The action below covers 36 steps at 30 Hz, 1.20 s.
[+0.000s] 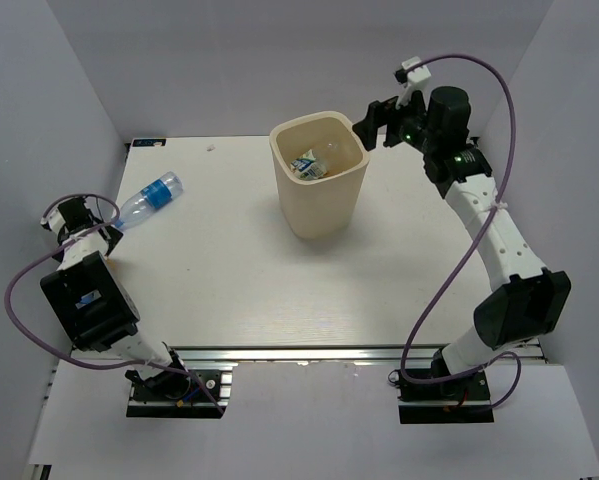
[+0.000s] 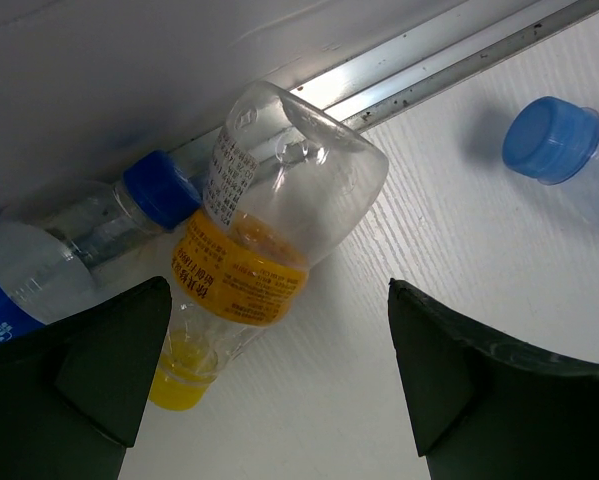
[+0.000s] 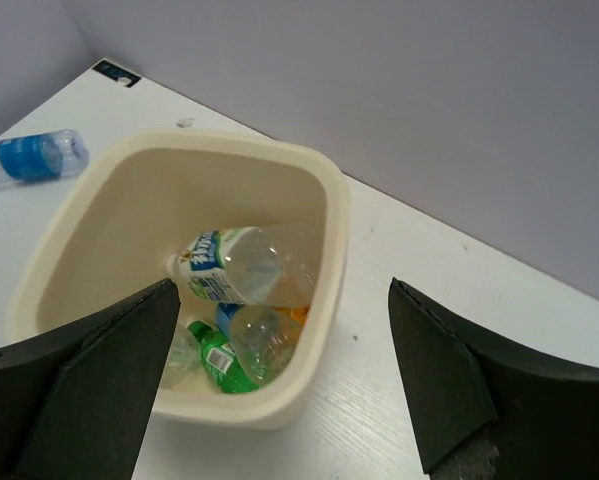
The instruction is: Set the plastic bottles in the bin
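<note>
The cream bin (image 1: 324, 212) stands at the table's middle back. It holds several bottles: a clear one with a blue-white label (image 3: 241, 266), a green one (image 3: 217, 357) and another clear one (image 3: 264, 338). My right gripper (image 1: 373, 121) hovers open and empty over the bin's right rim (image 3: 336, 236). My left gripper (image 1: 65, 218) is open at the table's left edge. Between and just beyond its fingers lies an orange-labelled bottle with a yellow cap (image 2: 247, 262), not gripped. A clear bottle with a blue cap (image 2: 74, 245) lies beside it. A third bottle (image 1: 149, 197) lies on the table nearby; its blue cap (image 2: 551, 138) shows in the left wrist view.
The left wall and a metal rail (image 2: 419, 72) run right behind the bottles at the left gripper. White walls enclose the table on the left, back and right. A small black tag (image 1: 146, 142) sits at the back left corner.
</note>
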Each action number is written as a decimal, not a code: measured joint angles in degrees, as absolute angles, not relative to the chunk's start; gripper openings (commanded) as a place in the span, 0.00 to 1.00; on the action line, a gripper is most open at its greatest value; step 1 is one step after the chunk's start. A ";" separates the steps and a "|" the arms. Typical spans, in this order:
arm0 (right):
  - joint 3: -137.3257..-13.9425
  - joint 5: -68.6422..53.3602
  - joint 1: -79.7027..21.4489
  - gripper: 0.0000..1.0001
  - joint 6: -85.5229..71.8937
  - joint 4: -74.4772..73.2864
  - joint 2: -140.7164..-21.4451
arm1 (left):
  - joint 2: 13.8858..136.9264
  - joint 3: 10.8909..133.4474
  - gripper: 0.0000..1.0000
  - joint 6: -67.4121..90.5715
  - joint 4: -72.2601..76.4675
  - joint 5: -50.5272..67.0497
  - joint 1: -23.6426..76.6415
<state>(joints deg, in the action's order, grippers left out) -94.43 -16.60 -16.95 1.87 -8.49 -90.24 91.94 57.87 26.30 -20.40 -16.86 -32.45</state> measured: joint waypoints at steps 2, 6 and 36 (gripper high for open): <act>-91.33 -15.90 -15.59 0.89 0.84 -7.62 -88.18 | 92.86 57.87 0.98 26.28 -20.27 -16.93 -32.45; -88.18 -14.22 -12.78 0.89 -1.13 -5.52 -85.08 | 95.18 57.87 0.98 25.91 -19.92 -17.37 -32.45; -67.90 -10.24 5.15 0.89 -14.46 0.71 -74.65 | 85.78 83.18 0.32 30.89 -7.27 2.66 4.97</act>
